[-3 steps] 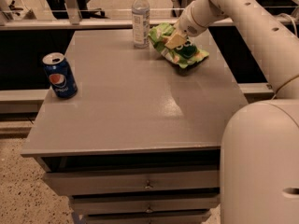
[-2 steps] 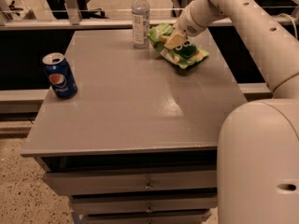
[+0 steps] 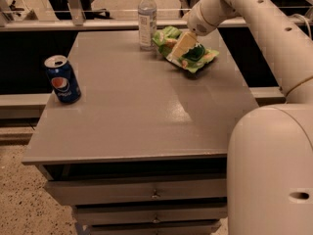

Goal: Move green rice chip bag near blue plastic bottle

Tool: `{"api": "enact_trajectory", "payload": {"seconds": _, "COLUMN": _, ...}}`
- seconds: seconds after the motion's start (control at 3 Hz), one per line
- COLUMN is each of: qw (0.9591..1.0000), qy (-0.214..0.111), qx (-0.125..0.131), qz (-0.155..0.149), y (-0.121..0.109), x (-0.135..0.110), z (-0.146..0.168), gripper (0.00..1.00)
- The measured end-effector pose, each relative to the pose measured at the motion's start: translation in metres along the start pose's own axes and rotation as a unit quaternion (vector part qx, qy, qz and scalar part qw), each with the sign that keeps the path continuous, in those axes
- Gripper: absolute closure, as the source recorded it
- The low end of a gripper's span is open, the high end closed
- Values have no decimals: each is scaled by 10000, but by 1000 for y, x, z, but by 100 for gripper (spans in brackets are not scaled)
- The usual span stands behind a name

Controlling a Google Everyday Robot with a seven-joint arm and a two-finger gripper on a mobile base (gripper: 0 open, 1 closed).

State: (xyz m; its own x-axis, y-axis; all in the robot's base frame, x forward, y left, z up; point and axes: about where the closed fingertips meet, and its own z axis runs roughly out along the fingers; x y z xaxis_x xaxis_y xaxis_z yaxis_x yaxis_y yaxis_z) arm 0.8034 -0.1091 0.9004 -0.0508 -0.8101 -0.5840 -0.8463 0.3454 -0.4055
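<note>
The green rice chip bag (image 3: 191, 54) lies crumpled on the grey table (image 3: 146, 106) at the far right, just right of the blue plastic bottle (image 3: 146, 17). The bottle stands upright at the far edge, clear with a white cap. The bag's left end is a few centimetres from the bottle's base. My gripper (image 3: 181, 44) reaches down from the upper right on the white arm (image 3: 234, 4) and is open just above the bag, covering its middle.
A blue Pepsi can (image 3: 62, 79) stands upright near the table's left edge. Drawers (image 3: 146, 192) sit under the tabletop. My white body (image 3: 271, 170) fills the lower right. A ledge and rails run behind the table.
The bag has shifted very slightly left toward the bottle, and my gripper has opened and risen slightly. The bottle and the can have not moved.
</note>
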Motion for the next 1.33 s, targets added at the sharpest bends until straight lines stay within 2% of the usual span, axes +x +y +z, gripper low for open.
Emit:
{"api": "enact_trajectory", "payload": {"seconds": 0.33, "qw": 9996, "qy": -254, "qx": 62, "qz": 120, "y": -6, "x": -6, "z": -28, "gripper": 0}}
{"api": "enact_trajectory", "payload": {"seconds": 0.67, "qw": 9964, "qy": -726, "qx": 92, "qz": 418, "y": -9, "x": 6, "z": -81, "gripper": 0}}
{"api": "enact_trajectory", "payload": {"seconds": 1.0, "qw": 9885, "qy": -1277, "qx": 267, "qz": 767, "y": -6, "x": 39, "z": -161, "gripper": 0}}
{"api": "enact_trajectory", "payload": {"seconds": 1.33, "qw": 9836, "qy": -1364, "qx": 491, "qz": 1072, "y": -4, "x": 82, "z": -210, "gripper": 0}}
